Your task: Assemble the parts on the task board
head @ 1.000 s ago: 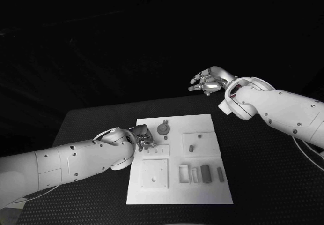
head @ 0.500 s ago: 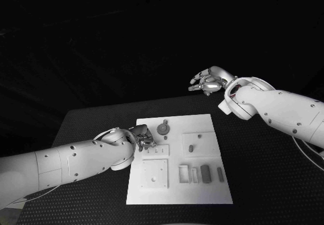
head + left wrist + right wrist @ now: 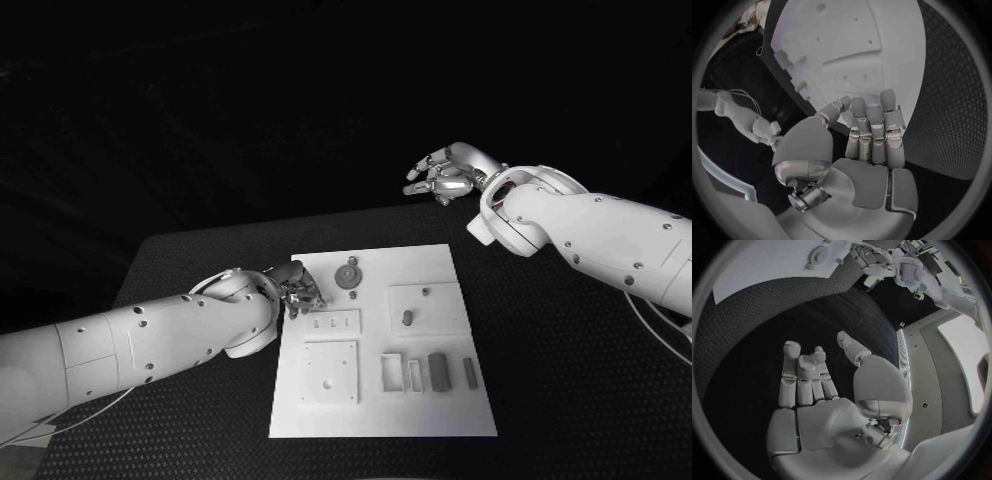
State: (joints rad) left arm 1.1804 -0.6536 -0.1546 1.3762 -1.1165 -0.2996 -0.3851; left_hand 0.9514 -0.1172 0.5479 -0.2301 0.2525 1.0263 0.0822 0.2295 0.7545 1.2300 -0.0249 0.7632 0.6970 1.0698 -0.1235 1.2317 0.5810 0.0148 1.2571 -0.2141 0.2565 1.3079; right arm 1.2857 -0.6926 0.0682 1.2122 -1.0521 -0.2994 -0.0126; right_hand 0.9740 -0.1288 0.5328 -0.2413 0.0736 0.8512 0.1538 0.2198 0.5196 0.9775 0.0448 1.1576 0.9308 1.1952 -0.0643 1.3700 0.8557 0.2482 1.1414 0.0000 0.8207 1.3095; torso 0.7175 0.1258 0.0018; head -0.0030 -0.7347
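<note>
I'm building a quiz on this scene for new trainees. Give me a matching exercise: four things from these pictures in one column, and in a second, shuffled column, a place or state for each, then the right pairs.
Things:
1. left hand
2. right hand
3. round part
4. task board

Places or states:
A. lies flat in the middle of the black table
B. raised beyond the table's far edge, holding nothing, fingers loosely curled
C. at the board's left edge, near its far end
D. sits on the board's far end, just right of the left hand

Pairs: 1-C, 2-B, 3-D, 4-A

Black table (image 3: 577,360), textured top — dark surroundings
</note>
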